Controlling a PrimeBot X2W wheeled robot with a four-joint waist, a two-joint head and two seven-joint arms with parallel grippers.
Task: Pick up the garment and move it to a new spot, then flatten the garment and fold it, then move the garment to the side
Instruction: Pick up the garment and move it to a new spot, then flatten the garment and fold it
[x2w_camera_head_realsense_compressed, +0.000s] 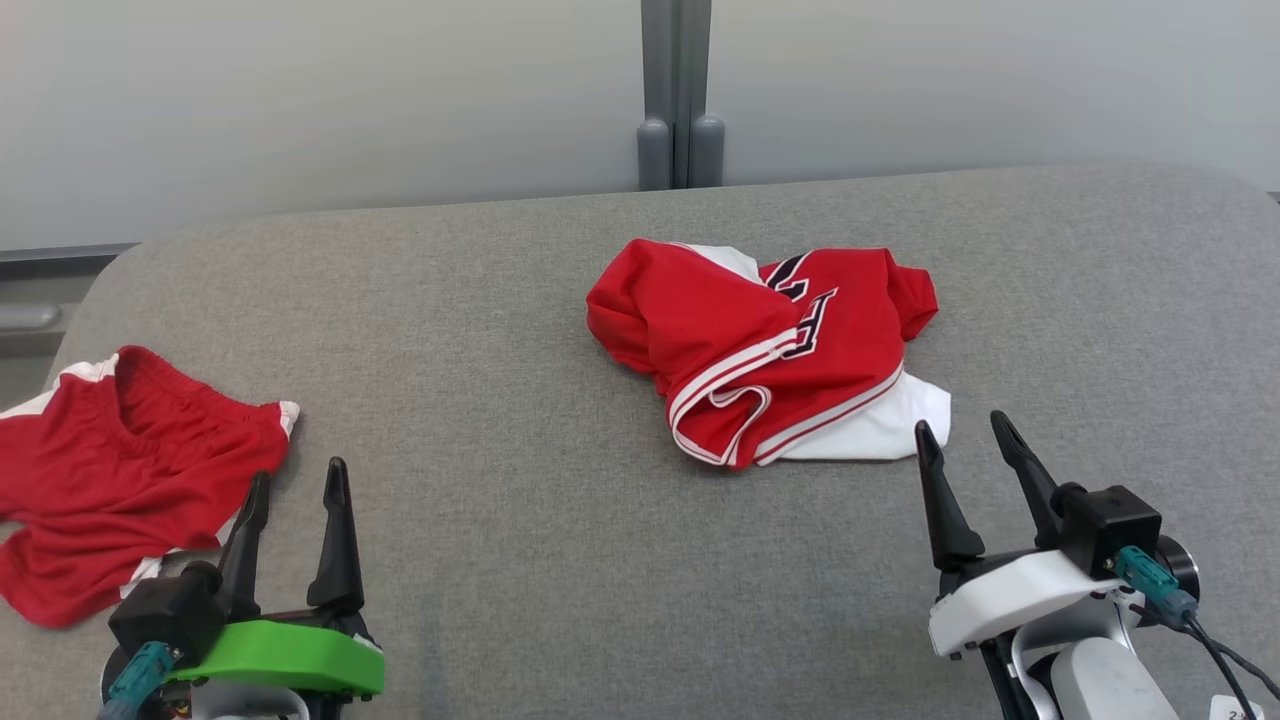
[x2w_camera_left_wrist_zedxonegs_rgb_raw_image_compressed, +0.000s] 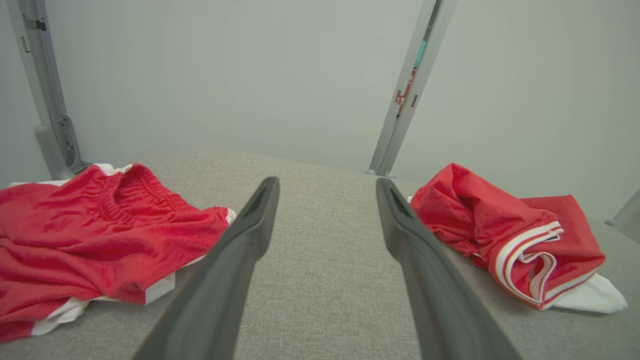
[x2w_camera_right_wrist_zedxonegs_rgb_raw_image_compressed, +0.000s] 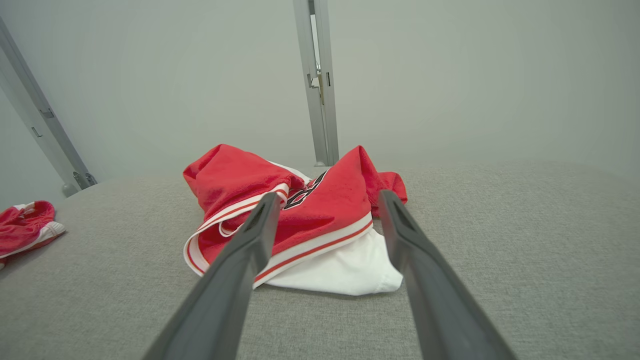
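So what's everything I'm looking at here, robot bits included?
jersey: one, red with white trim and dark lettering, crumpled mid-table towards the back.
shorts: one pair, red with white, rumpled at the table's left edge.
table: one, grey fabric top, under both garments.
posts: at least two, grey metal, one behind the table's far edge, another further left.
wall panels: pale grey, on either side of the middle post.
left gripper: one, dark fingers on a green mount, open, lower left beside the shorts.
right gripper: one, dark fingers on a white mount, open, lower right near the jersey's white corner.
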